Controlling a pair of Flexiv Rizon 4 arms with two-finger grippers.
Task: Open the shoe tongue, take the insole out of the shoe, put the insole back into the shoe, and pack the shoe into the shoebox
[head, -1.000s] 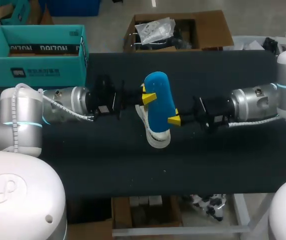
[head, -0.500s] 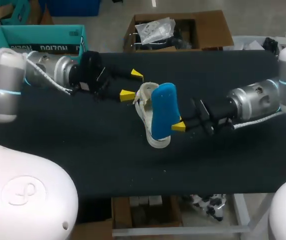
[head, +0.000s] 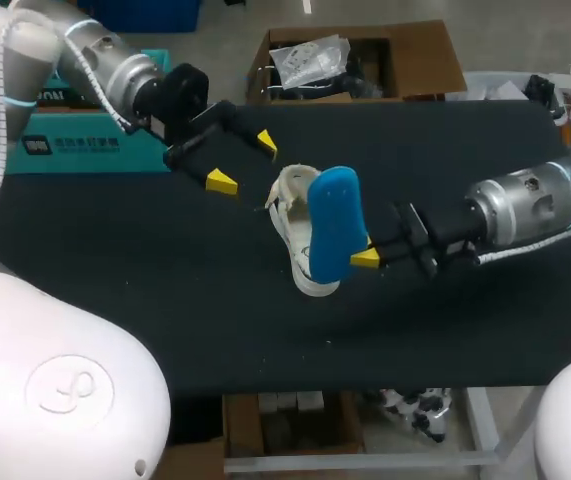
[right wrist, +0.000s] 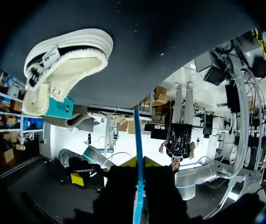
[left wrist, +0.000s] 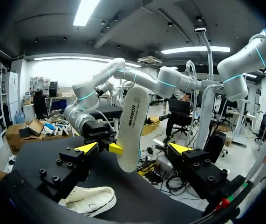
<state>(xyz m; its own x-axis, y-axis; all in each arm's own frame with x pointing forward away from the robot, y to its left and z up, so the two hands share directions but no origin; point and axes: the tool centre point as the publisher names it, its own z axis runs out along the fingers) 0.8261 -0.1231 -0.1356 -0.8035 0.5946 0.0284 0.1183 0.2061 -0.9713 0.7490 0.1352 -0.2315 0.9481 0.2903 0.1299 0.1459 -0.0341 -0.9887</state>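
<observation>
A white shoe [head: 293, 240] lies on the black table, also seen under my left gripper [left wrist: 93, 200] and ahead of my right gripper [right wrist: 63, 65]. The blue insole [head: 333, 222] stands on edge over the shoe, with my right gripper [head: 367, 258] shut on its lower end. In the right wrist view the insole [right wrist: 138, 140] shows edge-on between that gripper's [right wrist: 140, 162] yellow tips. My left gripper [head: 243, 163] hangs open to the left of the shoe, touching nothing. From its wrist, the insole's pale underside [left wrist: 133, 121] is ahead of its spread fingers [left wrist: 133, 148]. The teal shoebox [head: 75, 150] sits at the back left, partly hidden by my left arm.
The black table [head: 165, 300] has bare room in front of and to the left of the shoe. My left arm passes over the shoebox's corner.
My left gripper let go of the insole, opened wide and drew back up and left toward the shoebox. My right gripper kept the insole and shifted slightly right.
</observation>
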